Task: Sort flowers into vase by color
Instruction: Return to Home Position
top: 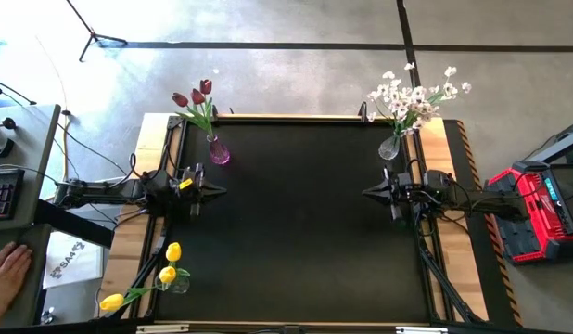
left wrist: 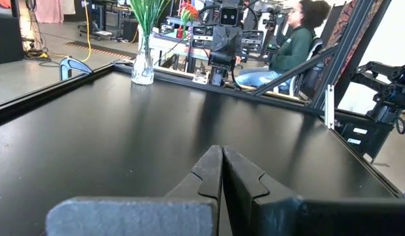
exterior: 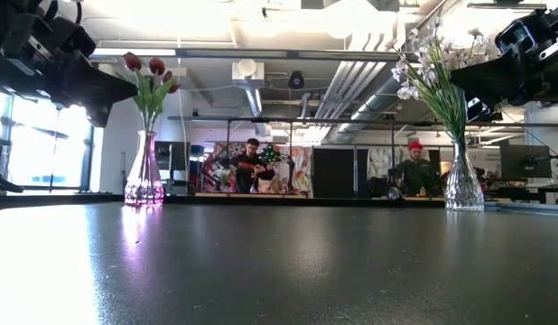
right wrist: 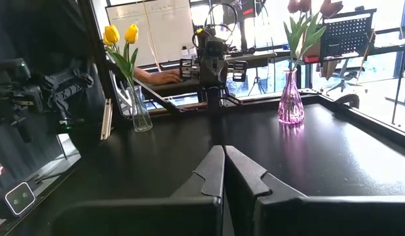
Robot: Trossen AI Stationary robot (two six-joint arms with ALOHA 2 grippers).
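Three yellow tulips (top: 167,275), green stems, clear vase (right wrist: 141,115) | left jaws, right jaws closed, empty

My left gripper (left wrist: 222,148) and right gripper (right wrist: 224,148) are matte black, each finger a tapered wedge with a stepped notch on its inner edge. My left arm (top: 110,190) carries a small yellow mark (top: 185,184), perhaps a tag. Thin dark cables (top: 474,197) loop along my right arm (top: 444,193).

Red tulips (exterior: 151,69) stand in a pink vase (exterior: 144,183), white blossoms (exterior: 430,56) in a clear vase (exterior: 463,186).
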